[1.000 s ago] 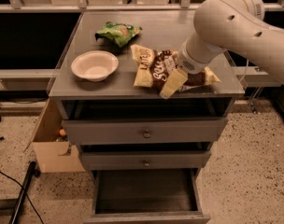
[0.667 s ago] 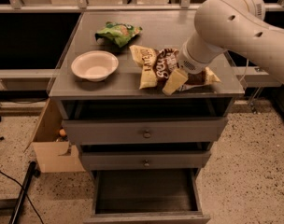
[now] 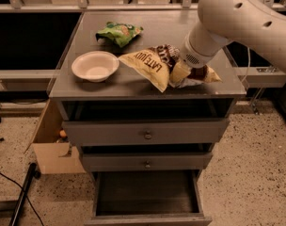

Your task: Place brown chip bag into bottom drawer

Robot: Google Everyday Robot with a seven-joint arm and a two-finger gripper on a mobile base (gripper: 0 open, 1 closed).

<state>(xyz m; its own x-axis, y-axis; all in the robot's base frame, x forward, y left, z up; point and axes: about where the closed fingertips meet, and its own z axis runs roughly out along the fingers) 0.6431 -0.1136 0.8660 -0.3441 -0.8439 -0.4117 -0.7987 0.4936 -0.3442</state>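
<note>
gripper (image 3: 180, 73): near the front right corner of the cabinet top (image 3: 147, 87), down on the brown chip bag.
grip state: you cannot tell how far it is open, but it is still closing on the bag.
brown chip bag (image 3: 145, 65): on the cabinet top, right of the white bowl (image 3: 95, 66).
green chip bag (image 3: 118, 32): behind the bowl.
bottom drawer (image 3: 147, 192): pulled out; you see its dark floor.

The gripper (image 3: 182, 73), at the brown chip bag (image 3: 146, 64), is in view at the end of the arm (image 3: 237, 18) (the bottom drawer (image 3: 147, 219) is cropped at the lower edge).
</note>
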